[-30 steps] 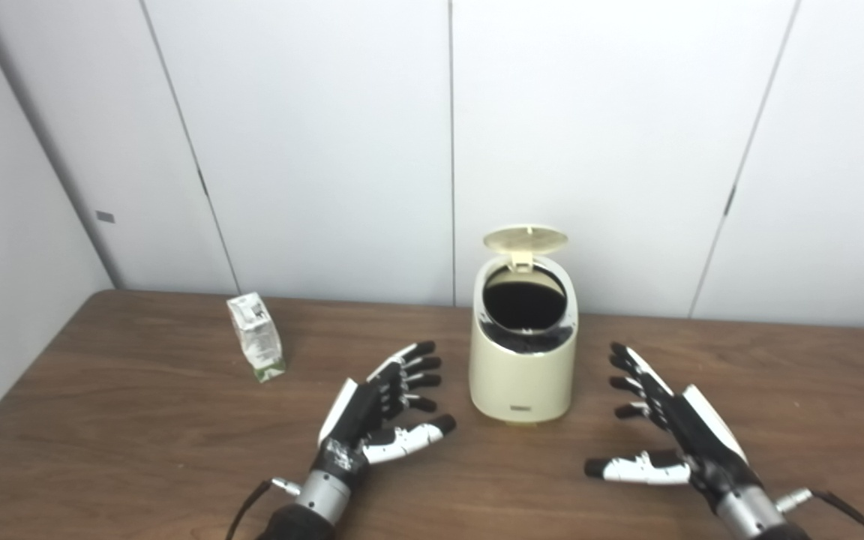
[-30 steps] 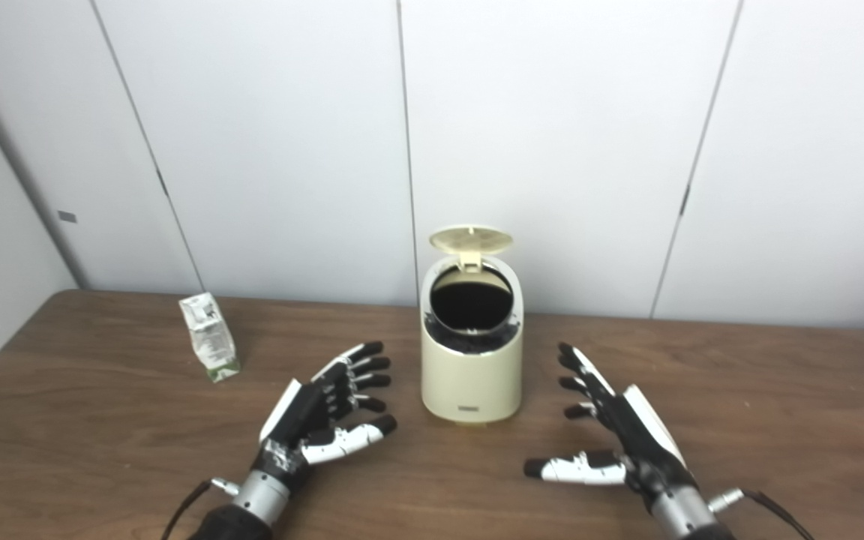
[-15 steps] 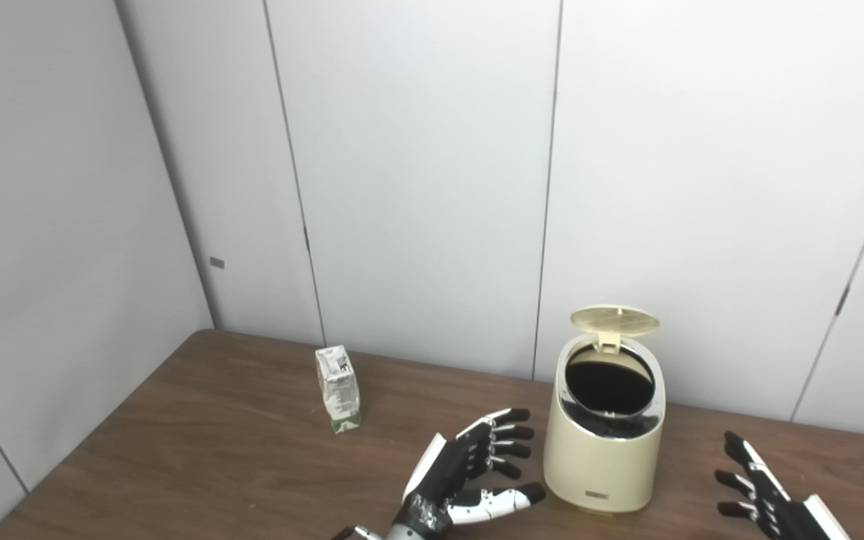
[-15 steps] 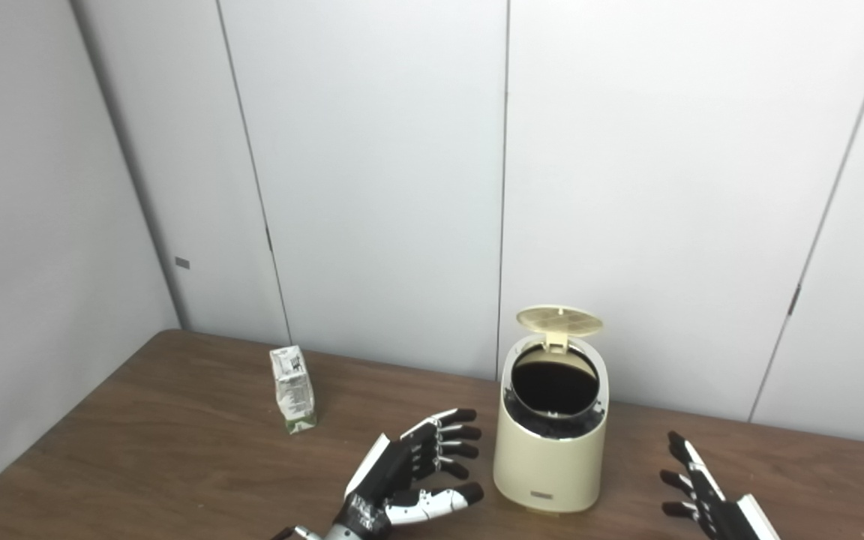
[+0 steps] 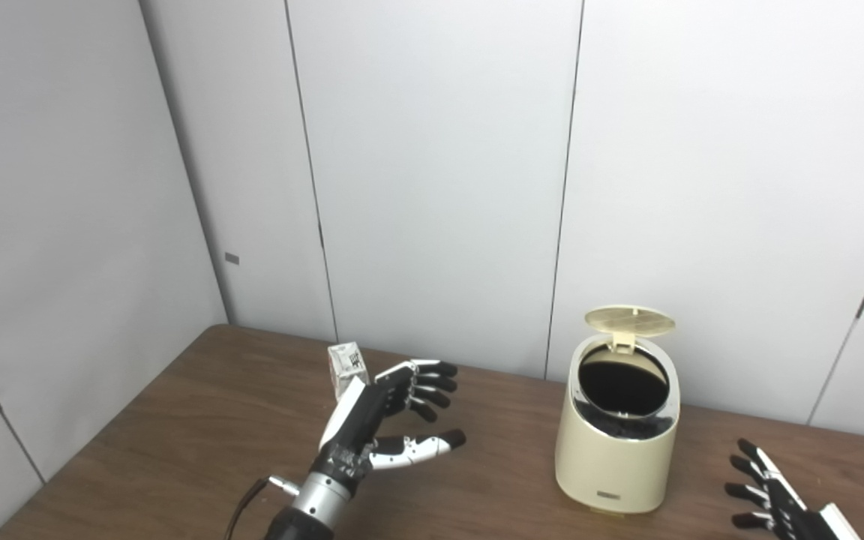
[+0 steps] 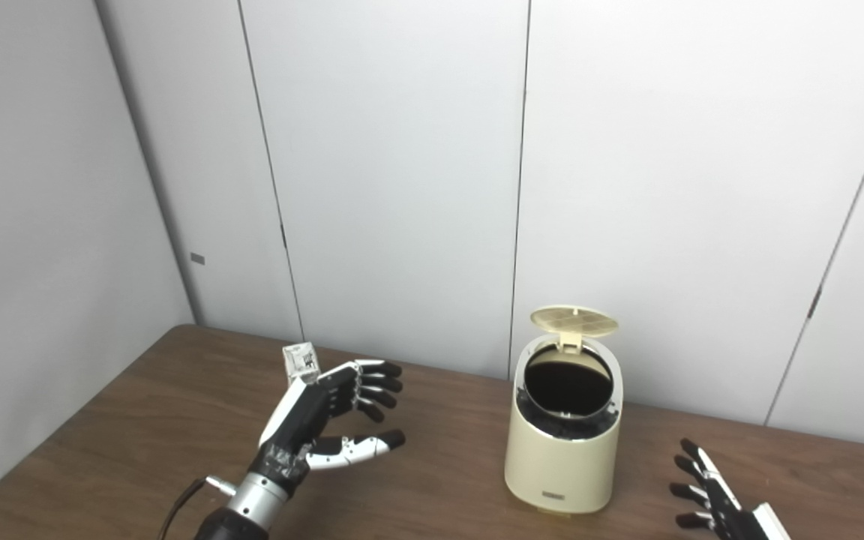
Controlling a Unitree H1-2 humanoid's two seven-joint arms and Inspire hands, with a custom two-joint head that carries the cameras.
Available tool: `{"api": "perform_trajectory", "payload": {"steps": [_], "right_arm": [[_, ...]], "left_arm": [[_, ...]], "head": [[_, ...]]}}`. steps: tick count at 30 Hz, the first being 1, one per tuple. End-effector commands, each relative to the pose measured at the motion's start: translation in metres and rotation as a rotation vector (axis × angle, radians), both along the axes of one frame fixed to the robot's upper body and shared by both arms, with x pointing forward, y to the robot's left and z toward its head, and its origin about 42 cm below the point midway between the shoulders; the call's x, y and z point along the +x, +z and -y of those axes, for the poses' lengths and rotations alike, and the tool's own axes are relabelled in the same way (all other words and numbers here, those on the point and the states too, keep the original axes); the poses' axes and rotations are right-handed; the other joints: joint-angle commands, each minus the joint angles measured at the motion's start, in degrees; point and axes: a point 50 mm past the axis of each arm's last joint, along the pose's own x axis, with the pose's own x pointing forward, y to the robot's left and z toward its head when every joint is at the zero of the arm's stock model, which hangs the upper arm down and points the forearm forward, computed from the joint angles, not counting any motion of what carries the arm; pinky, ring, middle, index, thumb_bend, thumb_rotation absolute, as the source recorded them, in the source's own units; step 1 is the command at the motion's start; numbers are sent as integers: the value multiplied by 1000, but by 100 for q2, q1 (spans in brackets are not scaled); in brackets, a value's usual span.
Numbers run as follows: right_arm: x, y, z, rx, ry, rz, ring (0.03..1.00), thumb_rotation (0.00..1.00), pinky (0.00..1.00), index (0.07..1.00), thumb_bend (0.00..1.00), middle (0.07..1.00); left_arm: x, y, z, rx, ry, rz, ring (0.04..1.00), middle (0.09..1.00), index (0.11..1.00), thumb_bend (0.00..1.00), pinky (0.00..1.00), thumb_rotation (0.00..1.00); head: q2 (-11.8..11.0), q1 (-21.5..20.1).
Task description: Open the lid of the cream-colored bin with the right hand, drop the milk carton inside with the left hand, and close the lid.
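On wood-grain table (image 5: 199, 405), rounded glossy cream bin (image 5: 616, 457), boxy milk carton (image 5: 346, 366)

The left hand (image 5: 383, 420) is raised on its forearm, which comes in from the bottom edge, palm turned toward the right. Its fingers (image 5: 424, 379) are spread and slightly curled, the thumb (image 5: 421, 446) stretched out below them, holding nothing. The right hand (image 6: 717, 504) lies low at the bottom right corner, fingers splayed apart, empty, its wrist cut off by the edge.
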Motion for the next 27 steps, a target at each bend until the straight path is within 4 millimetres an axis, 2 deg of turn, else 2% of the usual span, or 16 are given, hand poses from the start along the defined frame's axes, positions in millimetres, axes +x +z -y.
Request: {"api": "perform_trajectory", "payload": {"steps": [1, 8, 12, 16, 18, 19, 21, 25, 27], "right_arm": [[9, 22, 0, 8, 12, 95, 854, 158, 724, 968, 797, 939], [8, 25, -3, 3, 17, 100, 850, 148, 725, 968, 784, 937], [7, 26, -2, -2, 17, 101, 847, 150, 717, 966, 786, 935], [7, 27, -2, -3, 20, 101, 844, 154, 703, 966, 786, 933], [7, 28, -2, 3, 23, 103, 844, 156, 698, 967, 784, 935], [7, 28, -2, 4, 23, 103, 845, 153, 693, 965, 785, 938], [8, 29, -2, 8, 26, 108, 847, 148, 691, 965, 786, 941], [7, 31, -2, 13, 32, 109, 853, 146, 703, 963, 779, 939], [6, 31, -2, 9, 34, 113, 852, 151, 699, 962, 779, 938]], "left_arm": [[10, 41, -11, 22, 5, 152, 620, 665, 714, 682, 540, 89], [18, 68, -38, 45, 51, 216, 632, 677, 710, 697, 535, 94], [24, 83, -53, 89, 115, 237, 646, 681, 697, 760, 528, 156], [27, 92, -59, 132, 155, 245, 667, 684, 700, 775, 548, 120], [29, 93, -63, 155, 176, 256, 701, 696, 713, 784, 598, 124], [31, 93, -65, 169, 185, 268, 745, 721, 733, 794, 664, 135], [35, 92, -68, 202, 202, 294, 789, 752, 756, 794, 730, 147], [44, 89, -77, 224, 209, 302, 904, 860, 835, 813, 908, 221], [48, 87, -81, 218, 205, 300, 925, 881, 852, 824, 942, 234]], "head": [[-1, 4], [13, 9], [37, 13], [46, 20], [45, 20], [45, 20], [44, 7], [51, -20], [51, -20]]}}
